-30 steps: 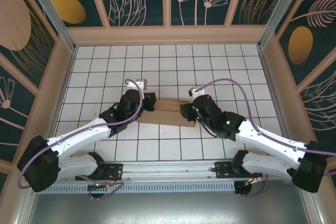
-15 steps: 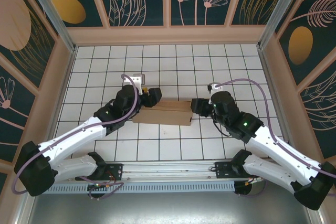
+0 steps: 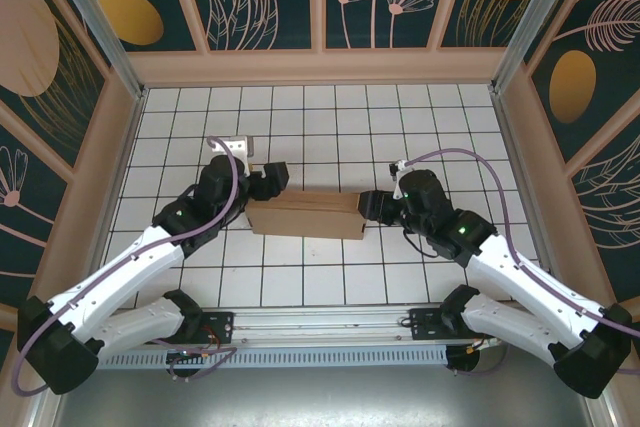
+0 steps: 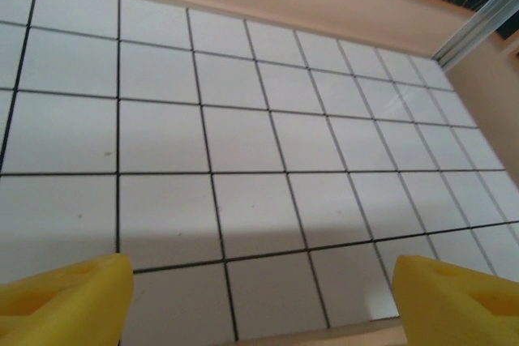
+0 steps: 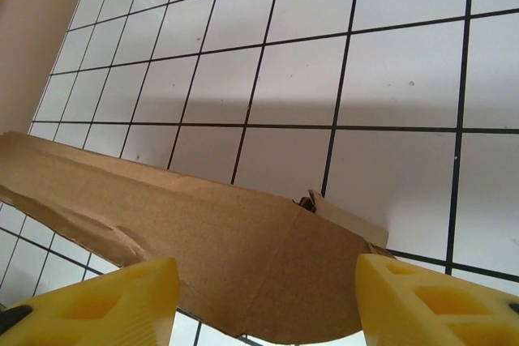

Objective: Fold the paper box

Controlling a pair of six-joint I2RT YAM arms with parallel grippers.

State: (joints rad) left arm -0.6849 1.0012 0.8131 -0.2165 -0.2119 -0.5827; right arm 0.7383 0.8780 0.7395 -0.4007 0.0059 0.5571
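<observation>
The box point(image 3: 305, 215) lies about mid-table on the white tiled table point(image 3: 330, 137). It is a shallow brown cardboard shape with its long axis running left to right between my two arms. The right gripper point(image 3: 372, 205) sits at the right-hand short end, touching it or just beside it; from above I cannot tell which. The left gripper point(image 3: 275, 179) hangs at the far left corner, a shade past the box's far edge rather than square on its end.

I judge the right arm the better placed, since the box stretches lengthwise away from its fingers. For the left arm, the box lies below and toward the near side.

The right wrist camera gives me what the overhead one cannot. Its yellow fingers point(image 5: 101, 297) are spread wide, and a cardboard panel with a curved near edge runs between them. There is a small tab at the panel's far edge, and nothing is pinched.

On the left wrist camera the fingers point(image 4: 65, 293) are even farther apart and look out over bare tiles. A thin tan strip runs along the bottom of that picture. It may be the box's edge, but I cannot be sure.
</observation>
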